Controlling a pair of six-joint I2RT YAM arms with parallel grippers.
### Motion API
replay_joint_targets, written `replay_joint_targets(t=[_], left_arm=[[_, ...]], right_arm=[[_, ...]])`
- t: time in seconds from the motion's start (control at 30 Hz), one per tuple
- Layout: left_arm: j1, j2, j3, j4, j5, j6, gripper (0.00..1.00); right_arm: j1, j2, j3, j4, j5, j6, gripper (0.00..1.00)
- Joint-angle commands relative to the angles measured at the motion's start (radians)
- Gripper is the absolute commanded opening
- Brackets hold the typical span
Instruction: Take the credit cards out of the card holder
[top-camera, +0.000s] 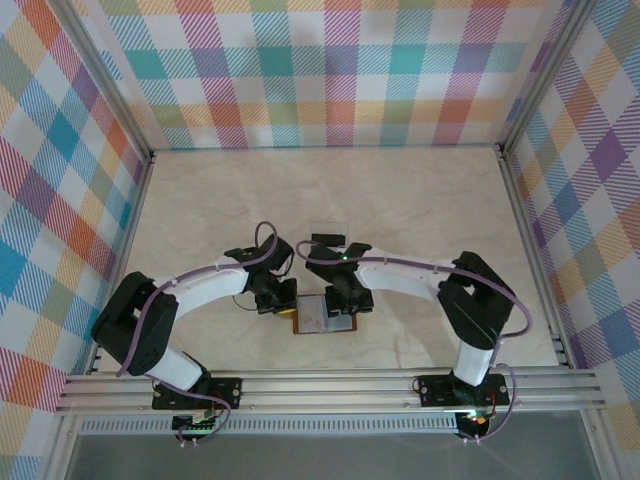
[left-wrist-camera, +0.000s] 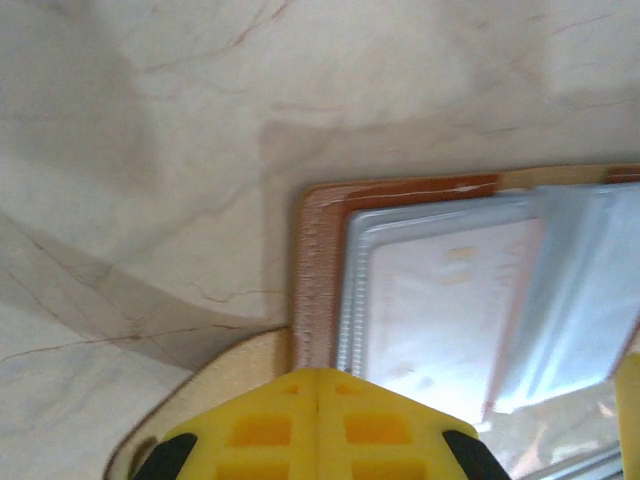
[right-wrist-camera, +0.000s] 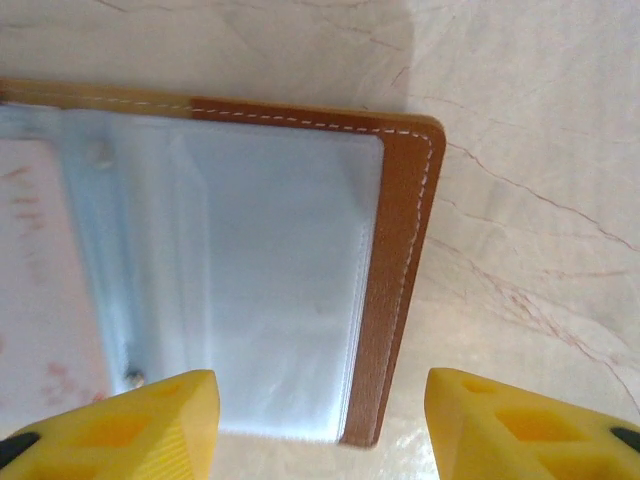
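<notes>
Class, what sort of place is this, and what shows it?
Probably a robot test booth: plaid walls enclose a marble-look table, and the left arm and right arm are bolted to a metal rail.

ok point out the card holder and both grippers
card holder (right-wrist-camera: 396, 260), right wrist view, brown stitched edge
left gripper (left-wrist-camera: 318, 385), left wrist view, seam where its shut fingertips meet
right gripper (right-wrist-camera: 320, 400), right wrist view, midway between its open fingertips
</notes>
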Motion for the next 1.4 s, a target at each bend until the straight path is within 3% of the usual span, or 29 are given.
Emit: replay_joint_targets(t=[0.0,0.27,0.43,0.87,1.37], left_arm=[[-0.012,-0.028,0.038,-0.038,-0.002,-0.011,0.06],[-0.03,0.035,0.01,0.078,0.074,-0.063,0.05],[-0.037,0.068,0.004,0.114,0.098,-0.073,0.04],[-0.039,0.113,-0.023,0.09,0.046,-0.055,0.04],[-0.039,0.093,-0.021,0.051,0.02,-0.043,0.04]], right_arm=[[-0.011,-0.071,-0.023,0.038,-0.055,0.02,0.56],[-0.053,-0.098,-0.148,0.363,-0.321,0.067,0.34],[-0.082,-0.07,-0.188,0.474,-0.405,0.074,0.21],[-0.105,0.026,-0.215,0.59,-0.487,0.074,0.22],[-0.106,0.025,-0.201,0.447,-0.363,0.033,0.24]])
